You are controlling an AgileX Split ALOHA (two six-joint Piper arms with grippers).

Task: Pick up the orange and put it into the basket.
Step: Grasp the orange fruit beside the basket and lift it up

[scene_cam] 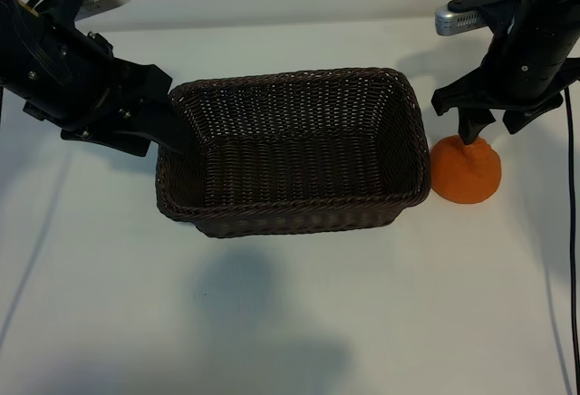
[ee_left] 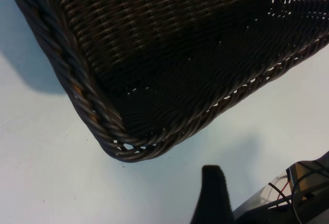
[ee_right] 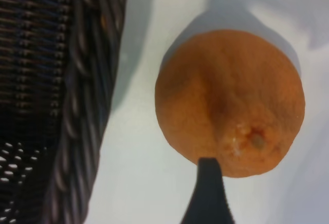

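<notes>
Orange [scene_cam: 467,176] sitting on table beside basket [scene_cam: 290,209], right gripper [scene_cam: 473,132] hanging over it with fingers apart, left gripper [scene_cam: 172,137] resting spread at basket's other end.

basket [scene_cam: 294,155] mid-frame on the counter [scene_cam: 290,322]; orange [scene_cam: 466,171] just right of it, under the right gripper [scene_cam: 471,132].

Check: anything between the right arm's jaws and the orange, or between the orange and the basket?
Nothing visible blocks the right gripper; it sits directly over the orange, jaws open. Between the orange and the basket's inside stands only the basket wall on that side, so the fruit must go up over the rim. The left gripper is at the far side.
</notes>
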